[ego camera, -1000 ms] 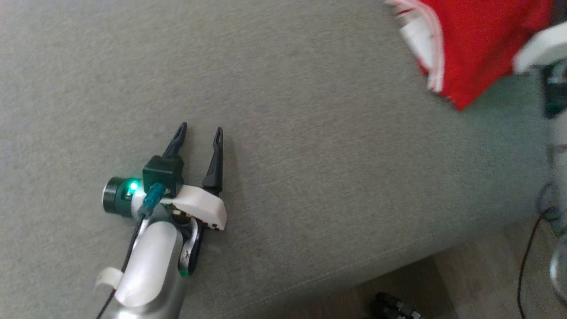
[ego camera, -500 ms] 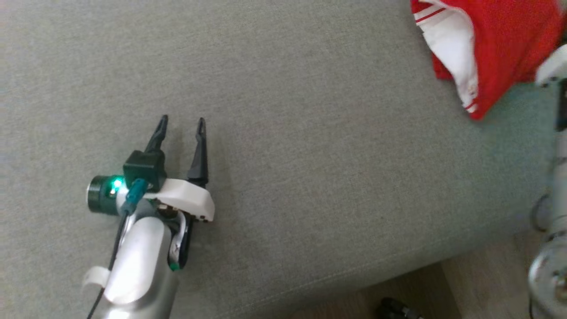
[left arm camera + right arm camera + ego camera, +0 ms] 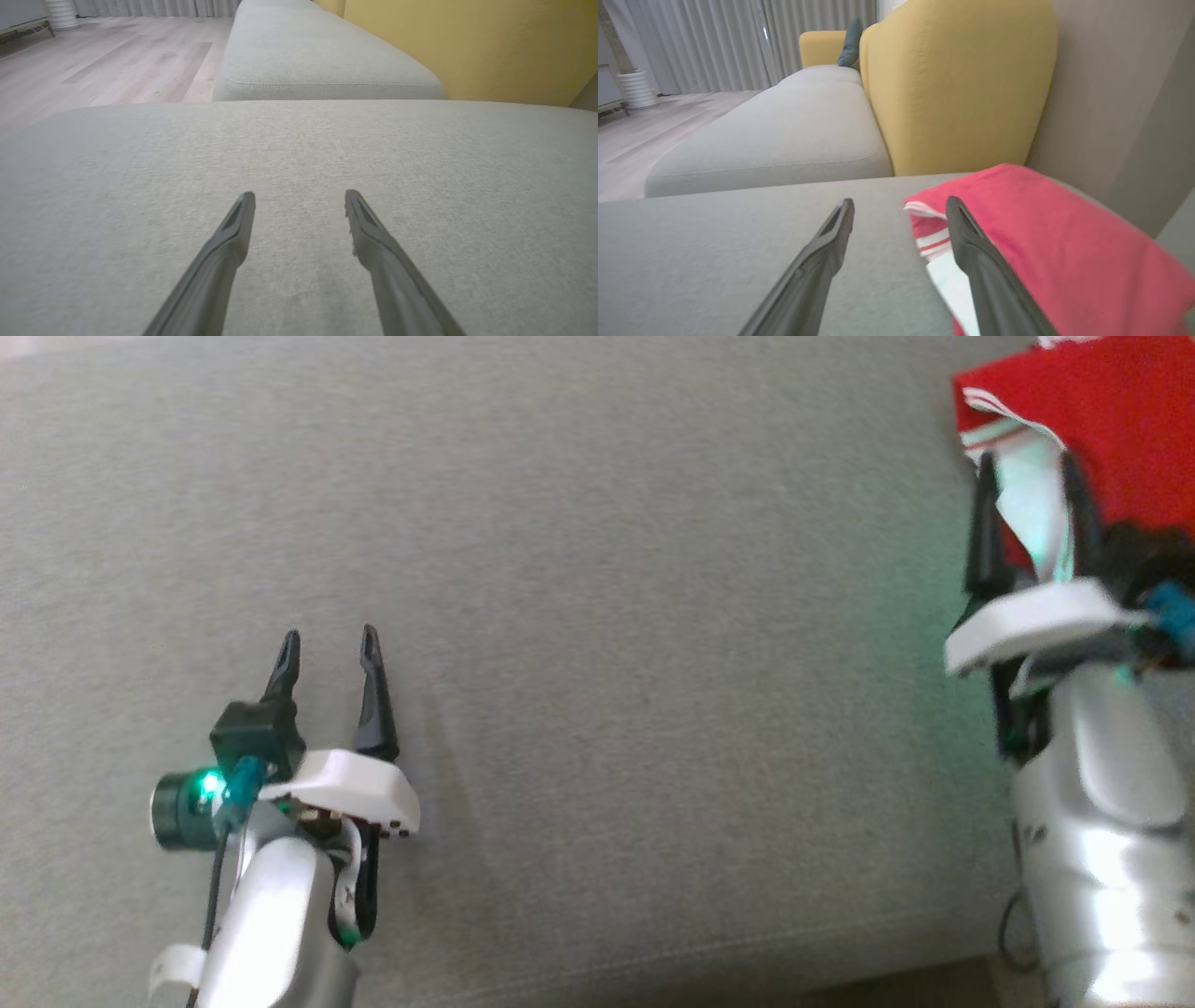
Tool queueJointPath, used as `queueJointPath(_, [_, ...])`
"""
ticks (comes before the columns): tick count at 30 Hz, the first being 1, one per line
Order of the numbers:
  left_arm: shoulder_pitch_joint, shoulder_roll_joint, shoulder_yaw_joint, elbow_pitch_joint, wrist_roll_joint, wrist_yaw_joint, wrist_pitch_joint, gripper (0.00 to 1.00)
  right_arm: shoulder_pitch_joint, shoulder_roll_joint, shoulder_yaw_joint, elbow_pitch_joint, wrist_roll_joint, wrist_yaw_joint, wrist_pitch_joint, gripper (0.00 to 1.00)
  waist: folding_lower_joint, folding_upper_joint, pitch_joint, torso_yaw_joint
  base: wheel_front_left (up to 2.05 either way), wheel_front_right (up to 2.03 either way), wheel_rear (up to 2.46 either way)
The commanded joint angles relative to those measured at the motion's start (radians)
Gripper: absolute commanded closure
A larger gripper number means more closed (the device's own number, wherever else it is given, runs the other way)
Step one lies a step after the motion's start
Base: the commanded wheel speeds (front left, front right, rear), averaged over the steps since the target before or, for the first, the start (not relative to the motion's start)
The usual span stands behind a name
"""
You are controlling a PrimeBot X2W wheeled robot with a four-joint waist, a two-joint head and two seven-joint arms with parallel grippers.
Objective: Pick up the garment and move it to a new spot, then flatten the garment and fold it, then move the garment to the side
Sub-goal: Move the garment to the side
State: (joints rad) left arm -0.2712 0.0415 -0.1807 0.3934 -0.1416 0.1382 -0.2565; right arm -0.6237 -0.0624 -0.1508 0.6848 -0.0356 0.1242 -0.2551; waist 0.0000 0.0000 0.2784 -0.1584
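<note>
Garment (image 3: 1111, 420), red w/ white striped trim, lies bunched at upper right of head view on the grey sofa cushion (image 3: 653, 569), close to the yellow backrest (image 3: 957, 84) in right wrist view. Right gripper (image 3: 1025, 476), at right edge of head view, has its 2 fingers spread w/ nothing clamped; striped trim sits at the fingertips, contact cannot be told. Left gripper (image 3: 327, 644), lower left, is likewise spread wide over bare cushion, well apart from garment.
</note>
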Motion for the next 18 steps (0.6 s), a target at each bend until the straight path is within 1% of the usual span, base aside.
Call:
queueJointPath(1, [-0.004,0.009,0.033,-0.033,-0.005,0.006,-0.005,0.0,0.009,0.012,0.04,-0.042,0.019,0.007,-0.007,0.0,0.0,0.0,-0.04,0.049,0.0,0.0,0.0])
queueJointPath(5, [0.031,0.009,0.049,-0.04,-0.014,0.019,-0.005,0.0,0.09,0.012,0.099,-0.057,0.089,0.007,-0.007,0.0,0.0,0.0,-0.077,0.093,0.0,0.0,0.0])
queueJointPath(10, [0.072,0.009,0.072,-0.046,-0.029,0.026,-0.005,0.0,0.157,0.012,0.157,-0.067,0.127,0.007,-0.007,0.0,0.0,0.0,-0.119,0.126,0.0,0.0,0.0])
queueJointPath(18, [0.121,0.009,0.095,-0.031,-0.06,0.006,-0.005,0.0,0.209,0.012,0.197,-0.073,0.17,0.007,-0.007,0.0,0.0,0.0,-0.182,0.14,0.0,0.0,0.0])
